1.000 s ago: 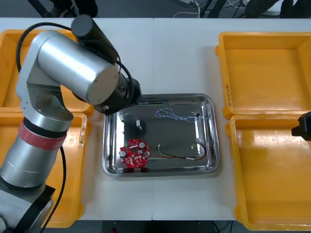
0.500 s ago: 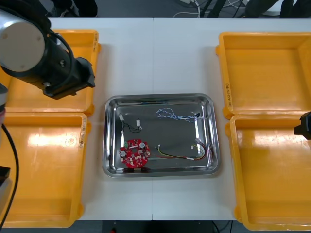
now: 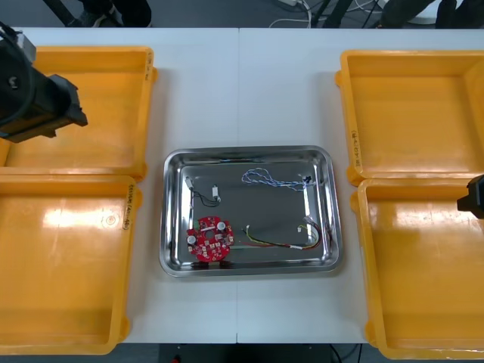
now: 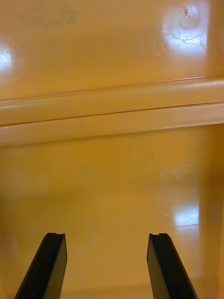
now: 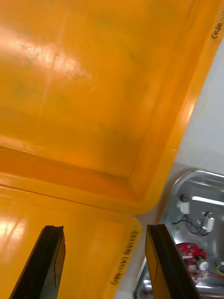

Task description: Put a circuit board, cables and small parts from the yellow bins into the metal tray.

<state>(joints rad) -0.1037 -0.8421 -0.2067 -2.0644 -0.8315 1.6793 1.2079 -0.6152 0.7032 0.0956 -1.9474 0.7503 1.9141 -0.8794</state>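
Note:
The metal tray (image 3: 327,198) sits mid-table holding a round red circuit board (image 3: 209,238), a twisted blue and white cable (image 3: 268,179), a black cable (image 3: 204,197) and a red and yellow cable (image 3: 276,242). My left arm (image 3: 34,102) hangs over the far left yellow bin (image 3: 106,113). Its gripper (image 5: 105,261) is open above the ridge between the two left bins, holding nothing. Off beyond its fingers lie the tray (image 5: 186,184) and the board (image 5: 192,254). My right gripper (image 4: 106,261) is open with nothing in it, over the near right bin's floor (image 4: 112,187).
Near left bin (image 3: 60,265), far right bin (image 3: 416,113) and near right bin (image 3: 423,280) flank the tray. The right arm's black end (image 3: 473,197) shows at the right edge. White table strips run between bins and tray.
My left arm has swung away from the tray's far left corner, leftward to above the far left bin. The black cable it covered now shows in the tray. The right arm has stayed put.

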